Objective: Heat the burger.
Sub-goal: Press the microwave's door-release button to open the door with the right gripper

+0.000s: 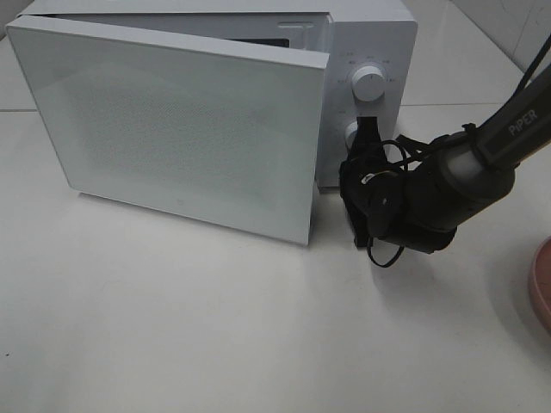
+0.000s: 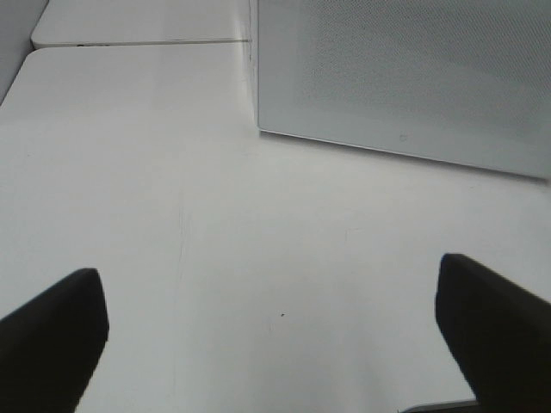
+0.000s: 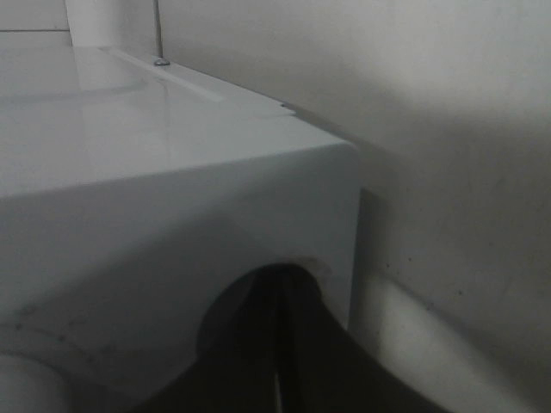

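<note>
L jaws wide open over the desk [image 2: 172,189] w/ nothing in them, R jaws shut, tips [image 1: 368,136] right at the microwave's [image 1: 370,39] lower knob [image 1: 351,131], burger not visible in any cam.

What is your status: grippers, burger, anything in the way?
Left gripper open, above table. Right gripper shut, by the lower knob. Burger not in view. Microwave door ajar.

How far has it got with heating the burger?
Done: unclear. The burger is out of sight, and the visible rim of the pink plate is bare, so it may already be inside. In hand: the shut right gripper is at the microwave panel by the lower knob, with the door ajar; the left gripper hangs open. Left: shutting the door and starting the heat.
</note>
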`<control>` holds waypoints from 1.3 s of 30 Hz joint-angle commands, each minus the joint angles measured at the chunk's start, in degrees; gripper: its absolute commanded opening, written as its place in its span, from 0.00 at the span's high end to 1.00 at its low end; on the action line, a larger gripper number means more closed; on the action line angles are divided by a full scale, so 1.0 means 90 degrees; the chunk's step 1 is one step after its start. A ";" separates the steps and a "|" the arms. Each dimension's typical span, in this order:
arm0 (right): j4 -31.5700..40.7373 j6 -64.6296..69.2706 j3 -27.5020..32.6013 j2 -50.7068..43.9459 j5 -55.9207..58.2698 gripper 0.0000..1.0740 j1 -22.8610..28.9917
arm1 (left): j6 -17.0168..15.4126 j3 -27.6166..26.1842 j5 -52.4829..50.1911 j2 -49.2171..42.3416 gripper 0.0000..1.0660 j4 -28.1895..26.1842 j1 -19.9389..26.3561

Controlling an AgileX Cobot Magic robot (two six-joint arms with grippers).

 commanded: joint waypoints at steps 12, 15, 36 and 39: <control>-0.0299 -0.0293 -0.0401 -0.0166 -0.0853 1.00 -0.0242 | 0.0006 0.0019 -0.0083 -0.0146 0.08 -0.0038 0.0006; -0.0299 -0.0293 -0.0255 -0.0229 -0.0828 1.00 -0.0248 | 0.0006 0.0019 -0.0083 -0.0146 0.08 -0.0038 0.0006; -0.0140 0.0051 0.0834 -0.0891 -0.0153 1.00 0.0197 | 0.0006 0.0019 -0.0083 -0.0146 0.08 -0.0038 0.0006; -0.0140 -0.0057 0.0993 -0.1089 0.0095 1.00 0.0197 | 0.0006 0.0019 -0.0083 -0.0146 0.08 -0.0038 0.0006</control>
